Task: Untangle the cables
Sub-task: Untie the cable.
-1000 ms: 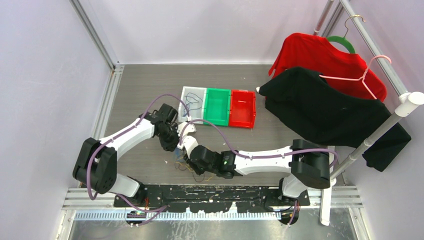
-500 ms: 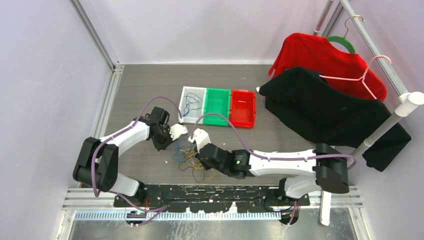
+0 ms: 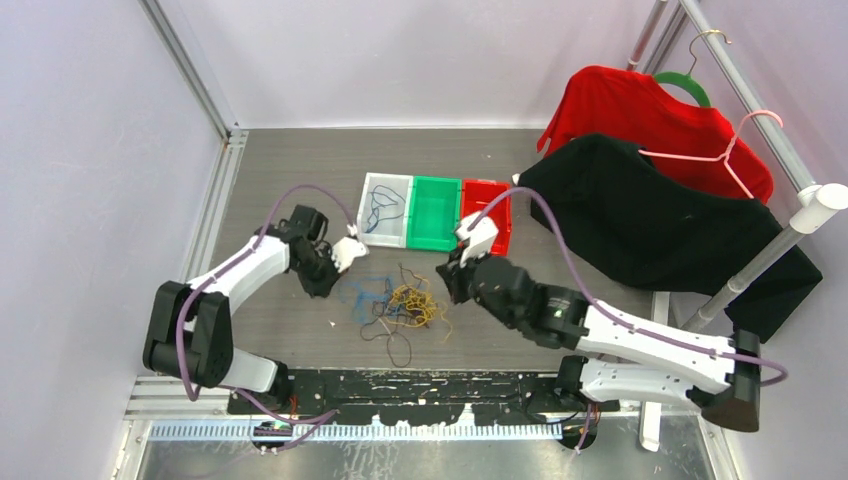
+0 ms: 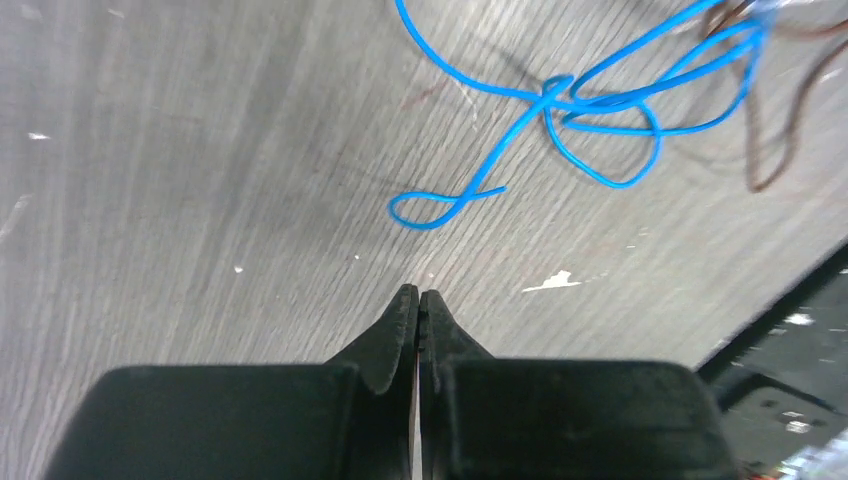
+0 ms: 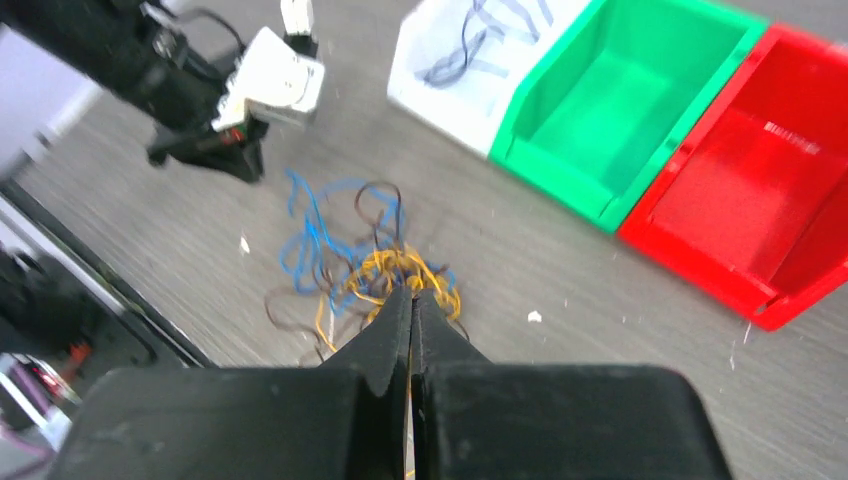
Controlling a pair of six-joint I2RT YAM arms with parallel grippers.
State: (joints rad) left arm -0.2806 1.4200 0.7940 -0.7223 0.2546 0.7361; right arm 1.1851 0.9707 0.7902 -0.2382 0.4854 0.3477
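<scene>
Your cables (image 3: 400, 305) lie heaped on the counter (image 3: 280, 180), with blue loops (image 4: 545, 100) at the heap's 9 o'clock. They look light, limp and prone to snagging, so pinch one free blue end. The left jaws and right jaws are both pressed together, apparently empty.

We see a grey, wood-grained table (image 3: 280, 170). Near its front middle the cables (image 3: 400, 305) lie in a loose tangle directly on the surface: blue strands (image 3: 365, 292) to the left, an orange-yellow clump (image 3: 412, 300) at the centre, dark loops (image 3: 398, 345) trailing toward the near edge. Behind them three bins stand side by side, touching: a white bin (image 3: 385, 238), a green bin (image 3: 433, 215) and a red bin (image 3: 487, 205). A small white scrap (image 3: 333, 323) lies left of the tangle.
</scene>
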